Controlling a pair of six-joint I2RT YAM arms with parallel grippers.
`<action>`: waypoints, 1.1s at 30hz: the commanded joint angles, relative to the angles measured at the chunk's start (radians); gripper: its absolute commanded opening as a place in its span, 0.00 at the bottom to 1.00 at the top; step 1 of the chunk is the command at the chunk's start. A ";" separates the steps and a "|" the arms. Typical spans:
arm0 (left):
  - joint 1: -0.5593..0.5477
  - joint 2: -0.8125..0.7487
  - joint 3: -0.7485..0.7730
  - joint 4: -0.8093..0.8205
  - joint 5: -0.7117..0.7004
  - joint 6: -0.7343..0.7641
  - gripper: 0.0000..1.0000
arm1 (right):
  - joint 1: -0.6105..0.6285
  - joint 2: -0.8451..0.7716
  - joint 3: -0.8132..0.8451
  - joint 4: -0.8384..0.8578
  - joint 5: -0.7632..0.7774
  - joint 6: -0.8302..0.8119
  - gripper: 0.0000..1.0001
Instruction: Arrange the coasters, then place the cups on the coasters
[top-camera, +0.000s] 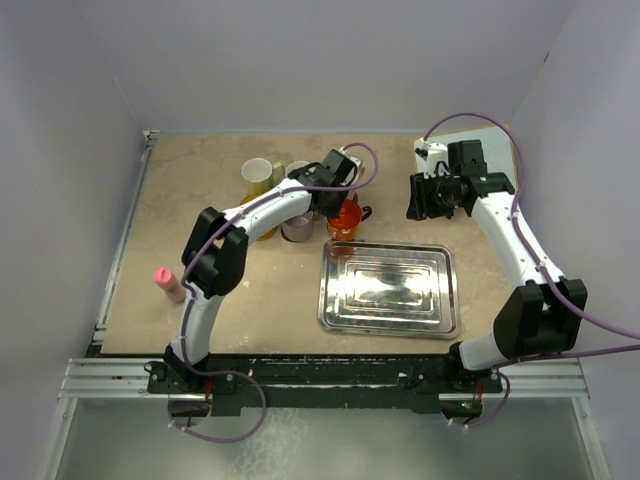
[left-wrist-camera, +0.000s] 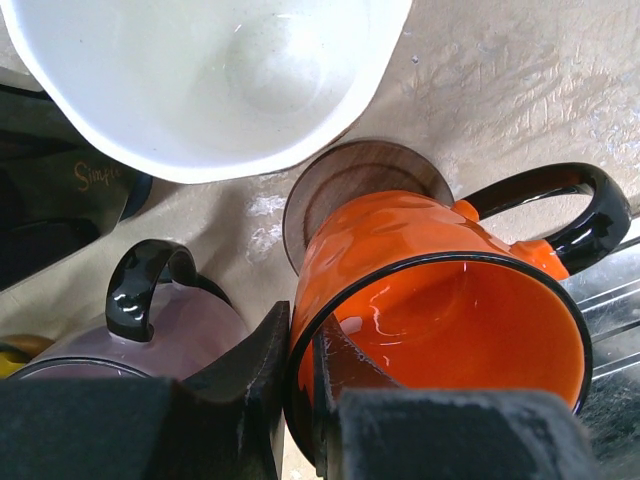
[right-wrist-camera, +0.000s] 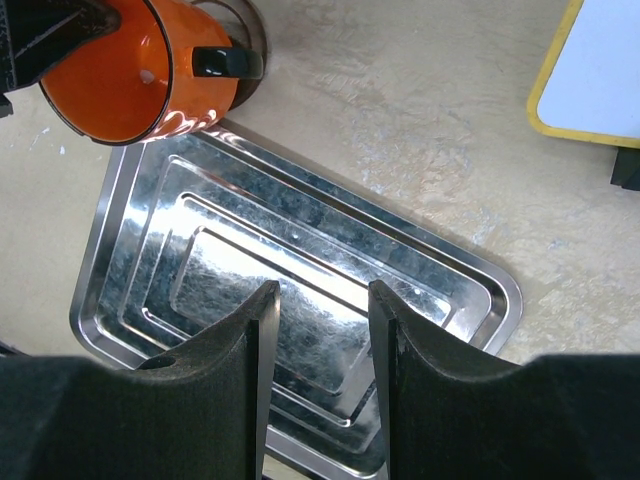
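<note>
The steel tray (top-camera: 388, 290) lies in front of the arms. Raised near its far edge, the right gripper (right-wrist-camera: 318, 300) hangs with fingers partly apart, holding nothing. The left gripper (left-wrist-camera: 300, 350) is pinched tight on the rim of the orange-red cup (left-wrist-camera: 440, 300), which is tilted over a dark brown coaster (left-wrist-camera: 345, 180), just beside the greyish-purple cup (left-wrist-camera: 190, 335)

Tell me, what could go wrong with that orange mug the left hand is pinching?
The left hand grips the orange mug only by its rim, so it could slip or tip. The purple mug sits right beside the outer finger and could get bumped. The orange mug looks off-centre over the dark brown coaster, so it may land partly off it.
</note>
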 joint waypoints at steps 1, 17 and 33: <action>0.007 -0.009 0.075 0.040 -0.030 -0.051 0.03 | -0.002 -0.031 -0.009 0.000 -0.030 -0.014 0.43; 0.007 0.004 0.087 0.024 -0.038 -0.090 0.03 | -0.002 -0.030 -0.019 0.005 -0.039 -0.016 0.43; 0.008 -0.004 0.095 0.029 -0.063 -0.102 0.03 | -0.002 -0.031 -0.020 0.003 -0.040 -0.016 0.44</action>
